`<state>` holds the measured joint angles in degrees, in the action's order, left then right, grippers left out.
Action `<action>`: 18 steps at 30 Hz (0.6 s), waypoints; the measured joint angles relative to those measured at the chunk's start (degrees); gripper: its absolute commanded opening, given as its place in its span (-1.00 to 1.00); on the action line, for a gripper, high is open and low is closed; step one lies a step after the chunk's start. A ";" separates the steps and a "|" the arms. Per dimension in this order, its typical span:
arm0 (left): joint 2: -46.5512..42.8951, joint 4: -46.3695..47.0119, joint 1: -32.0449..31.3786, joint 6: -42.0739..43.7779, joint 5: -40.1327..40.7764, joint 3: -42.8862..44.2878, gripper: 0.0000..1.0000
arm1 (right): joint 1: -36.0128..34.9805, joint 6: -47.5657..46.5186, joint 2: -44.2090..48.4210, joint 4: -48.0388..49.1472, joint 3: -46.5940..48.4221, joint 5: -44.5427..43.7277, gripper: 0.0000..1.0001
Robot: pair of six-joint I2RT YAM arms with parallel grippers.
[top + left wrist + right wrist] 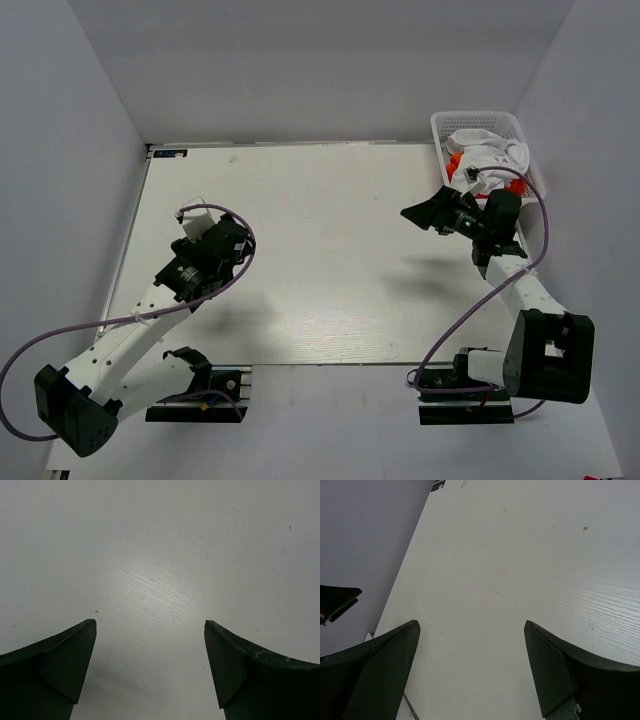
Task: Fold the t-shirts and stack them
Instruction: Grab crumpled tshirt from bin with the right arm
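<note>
The t-shirts lie crumpled together in a white lattice basket (478, 119) at the table's far right corner. The white t-shirt (492, 152) is on top, and the orange t-shirt (456, 163) shows in patches beneath it. My right gripper (424, 214) hangs open just left of the basket, pointing left over bare table, its fingers (560, 665) wide apart with nothing between them. My left gripper (222, 240) is open above the left side of the table, far from the shirts. Only wood grain shows between its fingers (240, 670). Neither wrist view shows a shirt.
The white table (320, 250) is boxed in by grey walls (90, 150) on the left, back and right. A purple cable (240, 225) loops round the left arm, and another (450, 335) trails from the right arm. A dark part of the left arm (337, 602) shows by the wall.
</note>
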<state>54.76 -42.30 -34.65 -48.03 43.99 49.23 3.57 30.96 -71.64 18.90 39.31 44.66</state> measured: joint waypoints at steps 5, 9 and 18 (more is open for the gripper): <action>0.02 0.02 0.07 -0.15 0.39 0.00 0.98 | -1.36 -1.31 -0.76 -1.09 1.64 -1.27 0.81; 0.07 0.26 0.07 -0.07 0.39 0.00 0.98 | -1.73 -1.90 -2.43 -1.29 2.43 -2.03 0.81; 3.10 0.81 0.07 0.22 0.24 0.00 0.98 | -1.92 -8.94 -4.17 -15.47 11.06 -24.44 0.81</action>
<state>57.87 -41.50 -34.59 -47.81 44.23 49.23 1.65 22.02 -75.81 3.42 50.37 20.23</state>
